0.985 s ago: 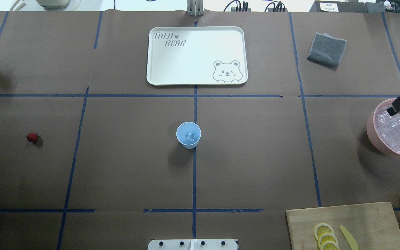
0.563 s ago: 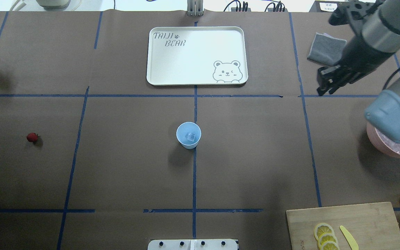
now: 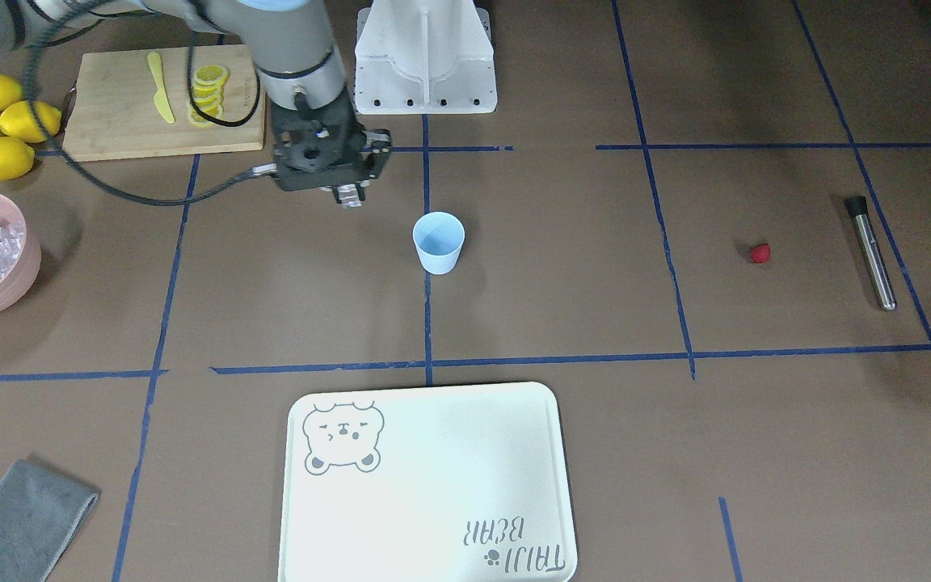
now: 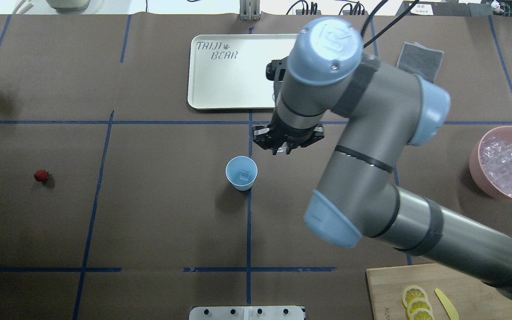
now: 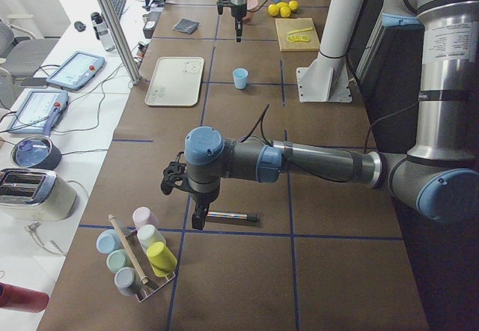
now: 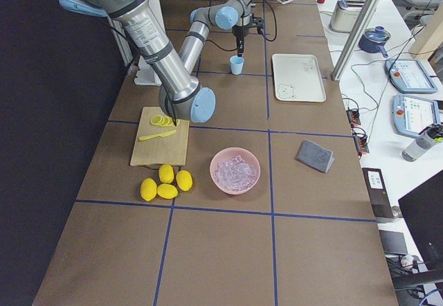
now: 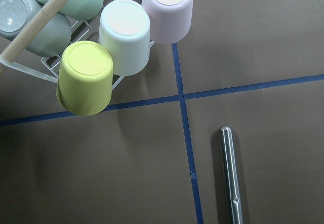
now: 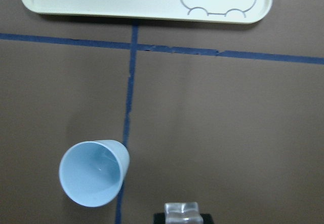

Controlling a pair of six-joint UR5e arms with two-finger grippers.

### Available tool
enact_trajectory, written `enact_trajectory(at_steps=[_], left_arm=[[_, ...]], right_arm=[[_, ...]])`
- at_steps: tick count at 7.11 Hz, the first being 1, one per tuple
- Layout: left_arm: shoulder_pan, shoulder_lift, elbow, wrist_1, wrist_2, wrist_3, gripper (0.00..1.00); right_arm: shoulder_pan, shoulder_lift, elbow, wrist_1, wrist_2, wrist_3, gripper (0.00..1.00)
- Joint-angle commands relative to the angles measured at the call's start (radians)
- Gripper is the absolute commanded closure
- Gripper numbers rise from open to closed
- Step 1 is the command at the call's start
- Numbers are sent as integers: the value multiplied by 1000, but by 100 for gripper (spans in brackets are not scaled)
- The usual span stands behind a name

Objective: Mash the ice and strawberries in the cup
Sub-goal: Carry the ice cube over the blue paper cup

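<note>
Right gripper [image 3: 350, 199] is clamped on one ice cube [image 8: 181, 211], raised and near the cup [image 4: 241, 172], on its robot-right side. A second cube [image 4: 243, 174] lies inside the cup. The strawberry [image 4: 41, 176] lies well apart on the cup's opposite side. Left gripper [image 5: 197, 220]: opening cannot be told.

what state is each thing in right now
cup: upright, one loose cube inside
right gripper: shut on ice cube, beside the cup
left gripper: cannot tell
strawberry: lying far from the cup, untouched
pink bowl: upright, filled with ice
</note>
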Motion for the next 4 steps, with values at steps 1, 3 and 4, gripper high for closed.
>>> enact_trajectory(at_steps=[1, 3, 4], left_arm=[[0, 0, 0, 0, 0, 0, 0], [0, 3, 0, 0, 0, 0, 0], [0, 3, 0, 0, 0, 0, 0]], right_arm=[[-72, 134, -203, 70, -53, 66, 99], [-94, 131, -255, 105, -56, 72, 99], [-98, 125, -256, 105, -56, 72, 99]])
